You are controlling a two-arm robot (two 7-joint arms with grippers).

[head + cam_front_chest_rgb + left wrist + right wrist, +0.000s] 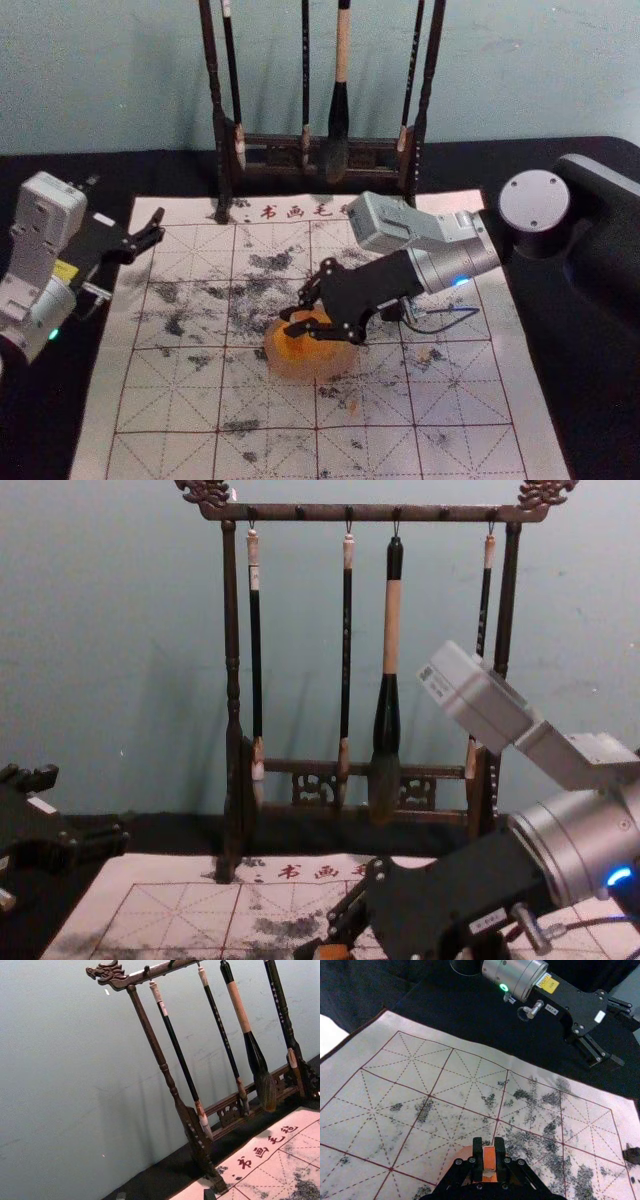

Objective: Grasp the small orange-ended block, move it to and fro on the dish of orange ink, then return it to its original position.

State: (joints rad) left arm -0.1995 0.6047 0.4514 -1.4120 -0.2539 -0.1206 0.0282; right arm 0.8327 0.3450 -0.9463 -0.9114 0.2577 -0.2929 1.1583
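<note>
1. Right gripper (290, 321) clamps the orange-ended block (489, 1159) over the round, translucent dish (335, 362).
2. Left gripper (159, 226) idles, fingers parted, by the ink-blotched mat's (150, 400) left edge.
3. Carved rack (310, 513), brushes (347, 660) hanging, stands behind.

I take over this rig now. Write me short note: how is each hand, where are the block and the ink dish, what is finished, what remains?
Right hand: closed on the orange-ended block, at the ink dish.
Left hand: open, idle, by the mat's left edge.
Dish: on the mat, orange ink in it.
Done: block grasped. Strokes already made: cannot tell.
Left: complete the to-and-fro on the ink, then return the block.
</note>
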